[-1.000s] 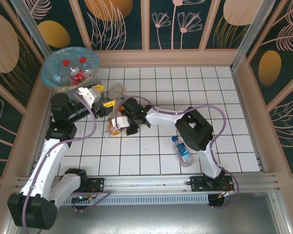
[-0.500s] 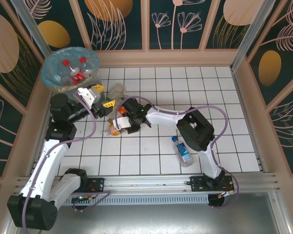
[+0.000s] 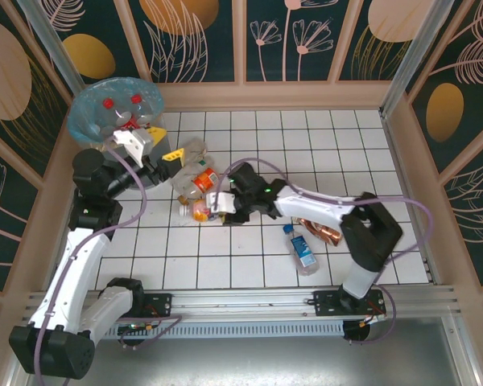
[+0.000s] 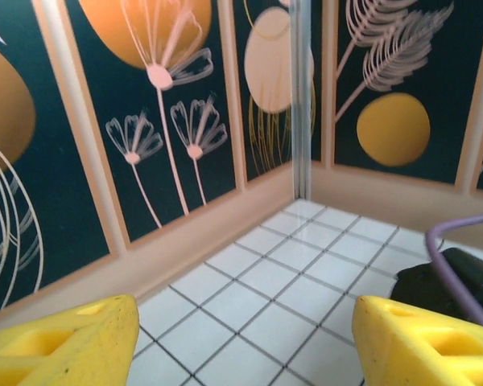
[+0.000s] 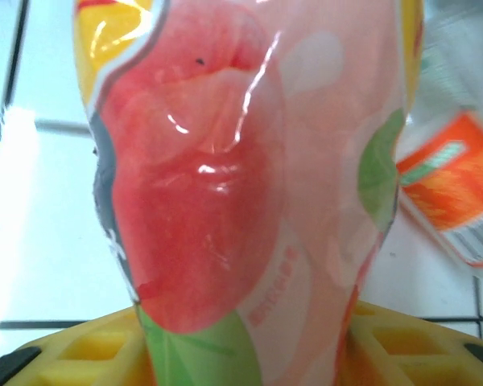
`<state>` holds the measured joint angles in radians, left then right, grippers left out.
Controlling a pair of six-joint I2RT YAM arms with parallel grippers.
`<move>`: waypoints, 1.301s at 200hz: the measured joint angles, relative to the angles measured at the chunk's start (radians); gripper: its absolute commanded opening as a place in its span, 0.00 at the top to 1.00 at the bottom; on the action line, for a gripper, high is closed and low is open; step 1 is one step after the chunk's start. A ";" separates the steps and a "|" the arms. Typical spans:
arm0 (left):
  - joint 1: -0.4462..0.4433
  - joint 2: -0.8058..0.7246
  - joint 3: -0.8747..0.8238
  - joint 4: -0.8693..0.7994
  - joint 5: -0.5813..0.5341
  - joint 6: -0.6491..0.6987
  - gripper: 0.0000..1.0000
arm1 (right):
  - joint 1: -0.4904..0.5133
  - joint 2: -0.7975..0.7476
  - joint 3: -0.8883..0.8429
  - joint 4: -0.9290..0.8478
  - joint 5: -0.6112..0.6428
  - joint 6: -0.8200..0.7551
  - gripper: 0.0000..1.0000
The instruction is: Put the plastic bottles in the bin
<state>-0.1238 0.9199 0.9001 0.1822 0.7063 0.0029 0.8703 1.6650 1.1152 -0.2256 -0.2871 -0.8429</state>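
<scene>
Round grey bin (image 3: 75, 121) lined with a light blue bag, standing in the far left corner of a white tiled floor. Inside it lie several clear plastic bottles (image 3: 122, 114), two showing red caps.

The left gripper (image 3: 163, 145) hangs just beside the bin's near right edge. In its wrist view, its yellow fingers (image 4: 72, 338) stand wide apart with bare tiles between them.

To the right of the bin and nearer the arm bases, the right gripper (image 3: 208, 207) is closed on a peach-label bottle (image 5: 225, 161). This bottle is held up off the tiles, its long axis running straight away from the wrist camera. Its cap end cannot be told. The top view shows little of this bottle; the wrist view shows its red and green label.

Just beyond it, toward the bin, lies an orange-label bottle (image 3: 203, 178). Much farther right of the bin, a blue-label bottle (image 3: 303, 251) lies with its cap toward the far wall.
</scene>
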 measured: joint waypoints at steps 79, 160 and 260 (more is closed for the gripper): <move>0.000 0.141 0.235 -0.001 0.102 -0.348 0.29 | -0.199 -0.307 -0.230 0.549 -0.425 0.491 0.51; -0.005 0.121 0.166 0.053 0.373 -0.415 0.24 | -0.200 -0.296 -0.241 0.866 -0.644 0.749 0.50; -0.039 0.093 0.166 0.042 0.465 -0.366 0.40 | -0.130 -0.188 -0.115 0.846 -0.698 0.771 0.51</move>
<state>-0.1631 1.0130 1.0664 0.2245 1.1713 -0.3634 0.7403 1.4773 1.0004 0.6201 -0.9848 -0.0715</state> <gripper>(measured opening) 0.640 0.498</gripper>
